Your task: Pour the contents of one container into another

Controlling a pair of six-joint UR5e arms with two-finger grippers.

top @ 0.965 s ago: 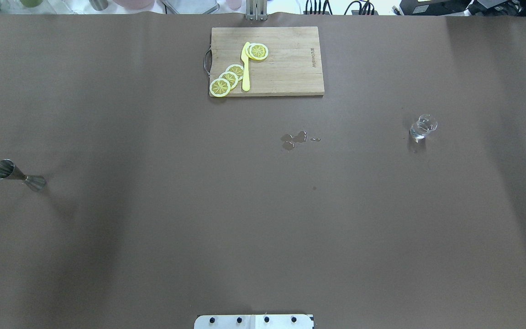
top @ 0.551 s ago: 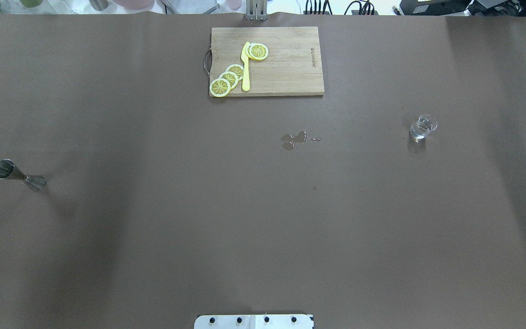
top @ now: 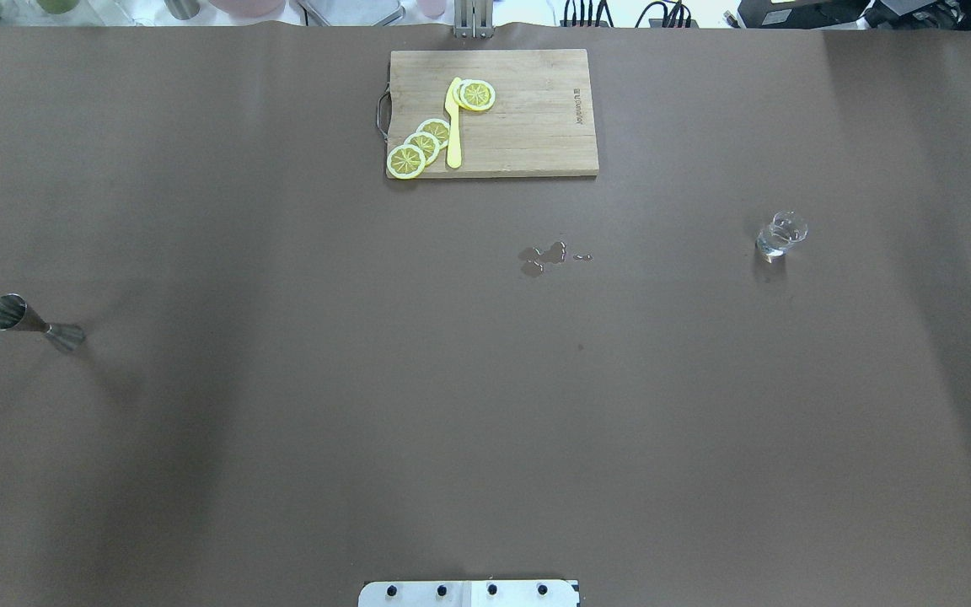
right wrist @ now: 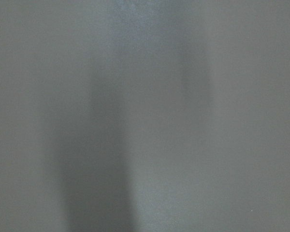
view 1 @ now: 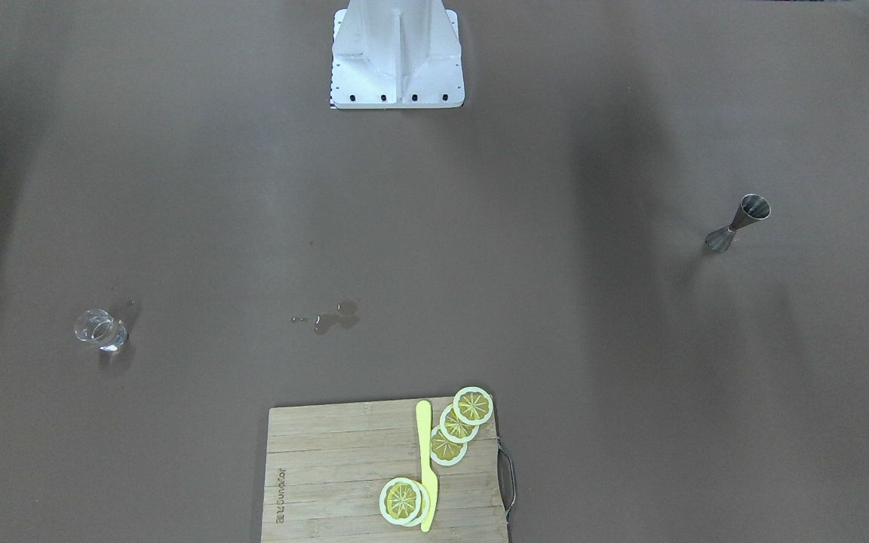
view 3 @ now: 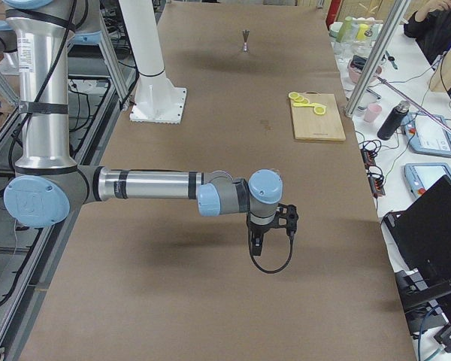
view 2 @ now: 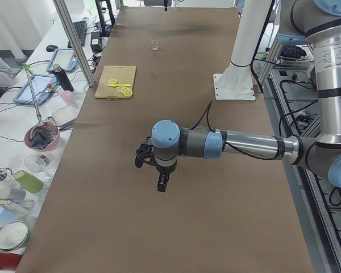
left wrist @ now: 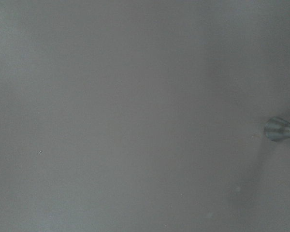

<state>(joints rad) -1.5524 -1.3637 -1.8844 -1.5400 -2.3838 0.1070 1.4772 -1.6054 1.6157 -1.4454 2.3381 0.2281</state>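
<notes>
Pour not started. Jigger (top: pixel 34 324) far to robot's left of cutting board (top: pixel 528 118), glass (top: pixel 780 235) off to its right, both untouched on worktop (top: pixel 300 438). Left fingers (view 2: pixel 162 183) and right fingers (view 3: pixel 255 245) carry nothing; spread or pressed, cannot tell.

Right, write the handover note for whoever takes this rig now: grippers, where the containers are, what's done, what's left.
Left gripper and right gripper hang over the table, neither holding anything; whether they are open or shut cannot be told.
Jigger stands upright at the robot's far left. Glass stands at its right, with what looks like clear liquid inside.
A small puddle lies mid-table.
Done: nothing gripped, no pour under way.
Left: grasp one container, carry it to the other, pour.
</notes>
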